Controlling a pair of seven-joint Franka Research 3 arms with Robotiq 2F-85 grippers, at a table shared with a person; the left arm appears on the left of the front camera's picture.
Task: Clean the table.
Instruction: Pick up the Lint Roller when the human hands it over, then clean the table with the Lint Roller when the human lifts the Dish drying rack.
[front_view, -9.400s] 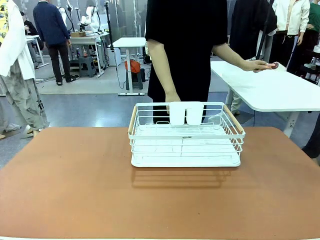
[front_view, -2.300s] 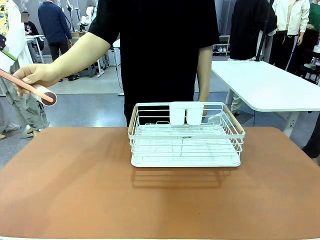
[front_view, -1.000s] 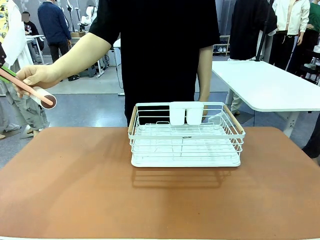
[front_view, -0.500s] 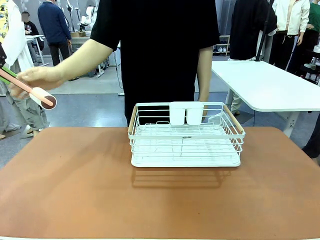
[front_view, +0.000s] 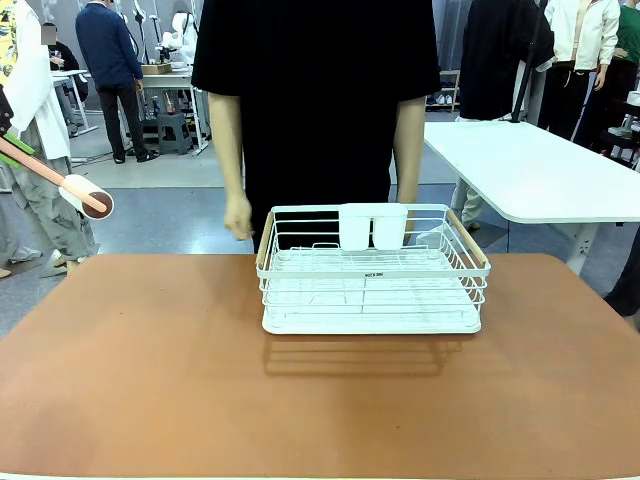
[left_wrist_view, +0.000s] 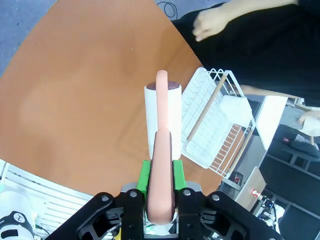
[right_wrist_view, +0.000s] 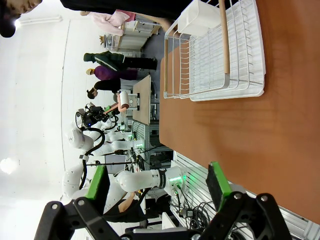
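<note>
The left claw (left_wrist_view: 160, 174) is black, with bright green pads (left_wrist_view: 144, 175) on its two fingers and jointed black links below them, pinned by round grey bolt heads. A white rounded housing (left_wrist_view: 12, 223) with a small dark round mark sits at its near left. The right claw (right_wrist_view: 157, 182) is built alike, with black angular links, round pivot pins and flat green pads (right_wrist_view: 218, 181). The person (front_view: 315, 90) wears a plain black top with short sleeves (front_view: 218, 60).

No writing can be read. The small dark label (front_view: 374, 273) on the front rail of the white wire rack (front_view: 370, 324) carries print (too fine to make out at this size).
</note>
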